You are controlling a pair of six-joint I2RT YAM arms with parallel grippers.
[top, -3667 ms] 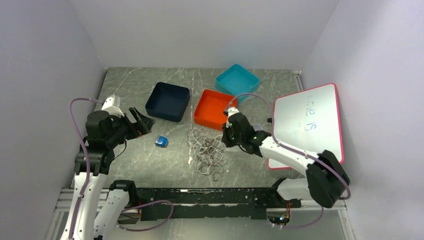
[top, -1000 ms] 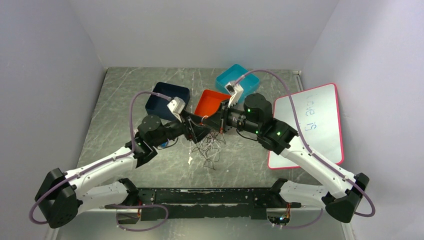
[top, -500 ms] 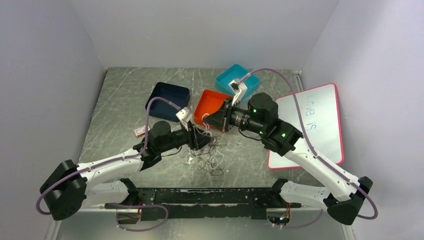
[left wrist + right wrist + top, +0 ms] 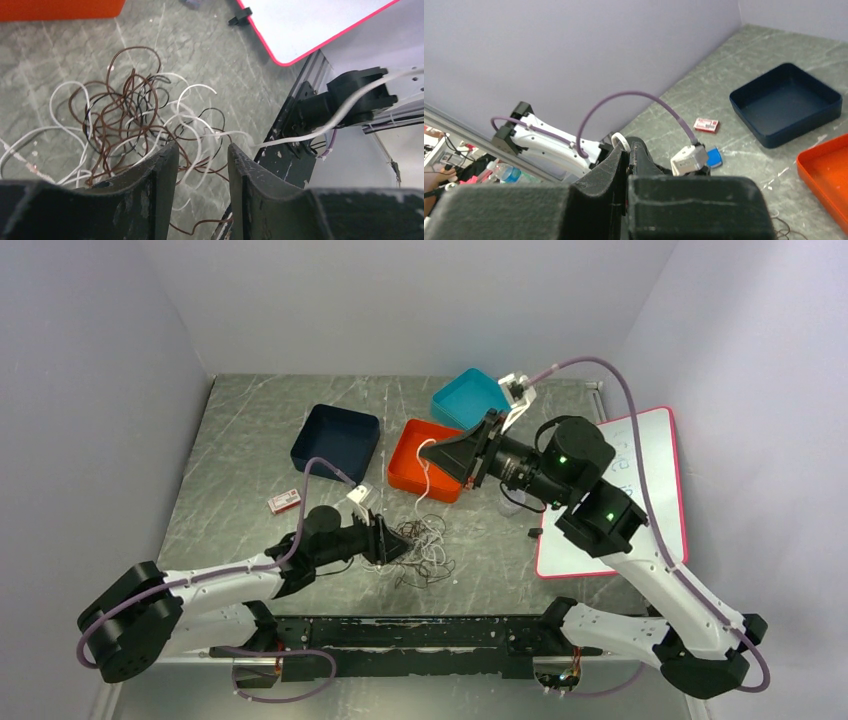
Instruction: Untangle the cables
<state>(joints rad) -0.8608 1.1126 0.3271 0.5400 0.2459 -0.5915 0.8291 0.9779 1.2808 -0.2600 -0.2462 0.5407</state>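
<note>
Right gripper [image 4: 440, 454]: my jaws pinched together on one white cable [image 4: 424, 476], now lifted toward 1 o'clock over the orange tray [image 4: 404, 476].
Left gripper [image 4: 395, 543]: my jaws narrower than before, a gap remaining, lowered over the cables [image 4: 427, 546] at the tray's 6 o'clock.
Reading: one strand is leaving the tangle.

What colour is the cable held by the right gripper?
White cable, clearest in top external view.

Right gripper [image 4: 437, 454]: now higher and farther back, over the orange tray [image 4: 405, 483], lifting 1 white cable [image 4: 421, 476].
Left gripper [image 4: 398, 547]: now nearer the front edge.
Cables [image 4: 425, 548]: pile about where it was.
</note>
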